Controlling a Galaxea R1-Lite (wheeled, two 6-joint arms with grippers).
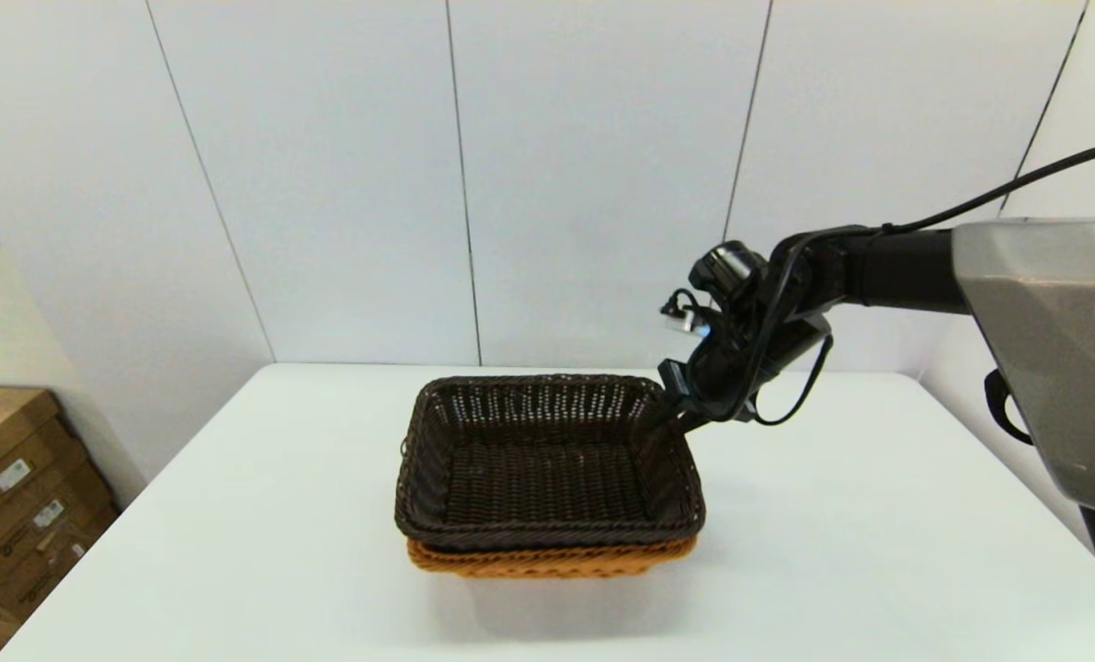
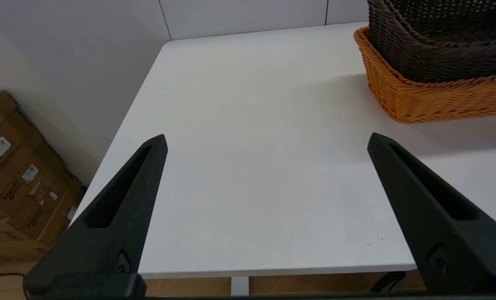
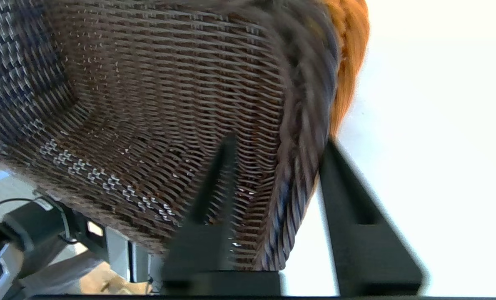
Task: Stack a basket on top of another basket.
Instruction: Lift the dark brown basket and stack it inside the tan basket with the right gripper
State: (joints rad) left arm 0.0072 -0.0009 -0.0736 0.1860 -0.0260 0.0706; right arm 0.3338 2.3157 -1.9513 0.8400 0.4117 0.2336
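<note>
The dark brown basket point(image 1: 547, 478) sits nested inside the orange-tan basket point(image 1: 547, 559) at the middle of the white table point(image 1: 878, 515). Only the orange rim shows below its near edge. My right gripper point(image 1: 676, 418) is at the dark basket's far right corner. In the right wrist view its fingers point(image 3: 279, 139) straddle the braided rim of the dark basket point(image 3: 148, 104), one inside the wall and one outside, opening around it, with the orange basket point(image 3: 347, 62) just beyond. My left gripper point(image 2: 266, 139) stands open and empty at the table's near edge, facing its left part, apart from both baskets point(image 2: 435, 98).
Cardboard boxes point(image 1: 14, 496) are stacked on the floor left of the table, also seen in the left wrist view as boxes point(image 2: 14, 175). A white panelled wall runs behind the table. Bare tabletop lies left, right and in front of the baskets.
</note>
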